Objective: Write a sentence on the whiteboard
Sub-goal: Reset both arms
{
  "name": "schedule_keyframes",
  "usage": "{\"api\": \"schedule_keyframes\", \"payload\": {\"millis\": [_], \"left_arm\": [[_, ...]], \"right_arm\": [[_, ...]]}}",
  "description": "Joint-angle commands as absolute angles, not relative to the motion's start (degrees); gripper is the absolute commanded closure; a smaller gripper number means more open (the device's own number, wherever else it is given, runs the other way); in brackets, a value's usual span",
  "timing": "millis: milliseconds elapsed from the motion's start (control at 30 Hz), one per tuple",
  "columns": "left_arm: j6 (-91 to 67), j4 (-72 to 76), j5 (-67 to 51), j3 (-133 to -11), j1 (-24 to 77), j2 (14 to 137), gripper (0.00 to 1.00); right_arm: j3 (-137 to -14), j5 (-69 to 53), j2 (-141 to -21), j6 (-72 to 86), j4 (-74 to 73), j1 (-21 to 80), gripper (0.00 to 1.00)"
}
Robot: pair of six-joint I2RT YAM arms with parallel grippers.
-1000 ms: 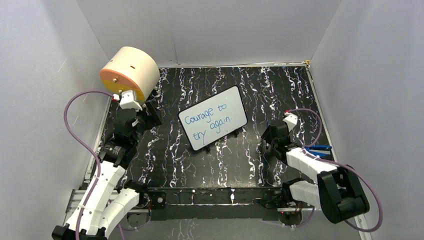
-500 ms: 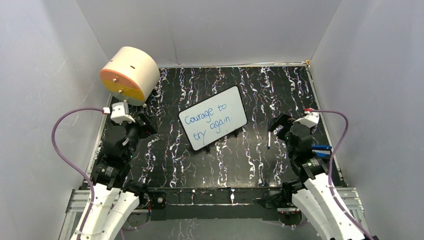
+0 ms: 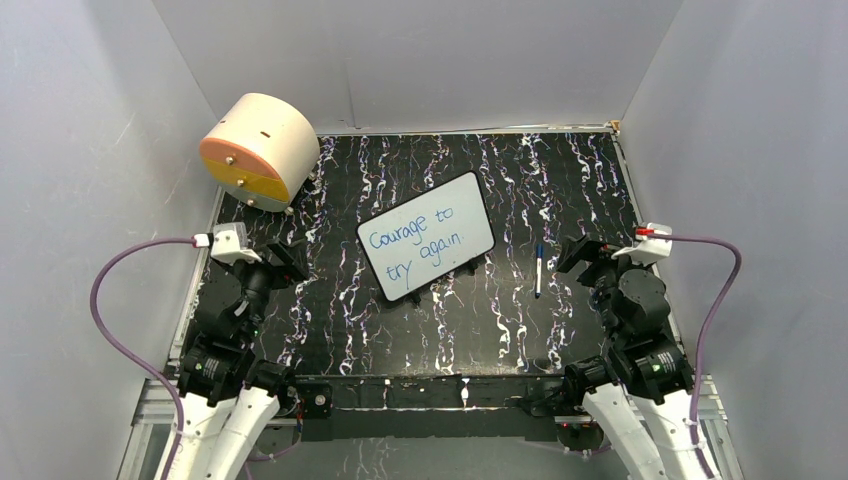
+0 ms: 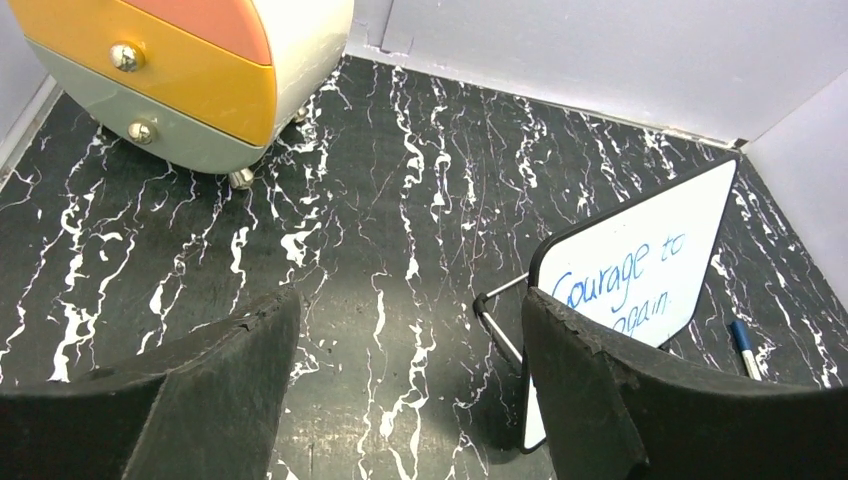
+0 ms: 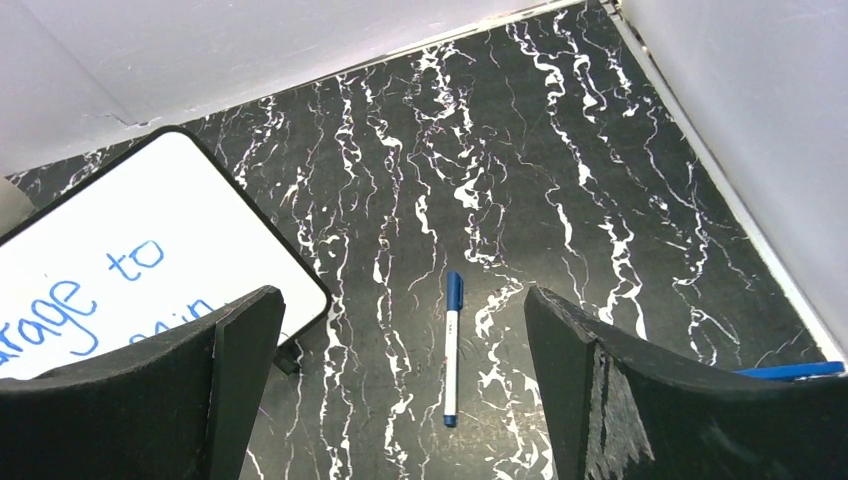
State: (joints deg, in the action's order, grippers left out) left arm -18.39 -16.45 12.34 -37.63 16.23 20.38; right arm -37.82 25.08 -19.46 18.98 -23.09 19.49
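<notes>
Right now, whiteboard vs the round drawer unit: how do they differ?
The whiteboard is flat and thin, propped at a tilt mid-table; the drawer unit is a fat cream drum on small feet in the far left corner. The whiteboard carries blue handwriting; the drawer unit shows orange, yellow and grey fronts with metal knobs. Both stand on the black marbled table.

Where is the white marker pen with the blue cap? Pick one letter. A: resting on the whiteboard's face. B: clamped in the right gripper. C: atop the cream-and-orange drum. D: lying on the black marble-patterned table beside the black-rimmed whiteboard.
D: the marker pen lies loose on the table beside the whiteboard, apart from the open right gripper.
</notes>
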Motion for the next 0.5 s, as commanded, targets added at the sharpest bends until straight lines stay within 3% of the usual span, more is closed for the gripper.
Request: {"api": "schedule_keyframes", "payload": {"millis": [0,467], "left_arm": [[-17.31,-15.02,12.05,-36.76,16.0,16.42,0.23],[-18.07,-13.96,12.33,-36.02,16.03,13.37,0.23]], "right_arm": [[-38.87,22.83,-16.69,14.82,-22.67,19.24,0.01],[-38.59,21.88,-14.94,12.96,-22.6,19.2,0.01]]}}
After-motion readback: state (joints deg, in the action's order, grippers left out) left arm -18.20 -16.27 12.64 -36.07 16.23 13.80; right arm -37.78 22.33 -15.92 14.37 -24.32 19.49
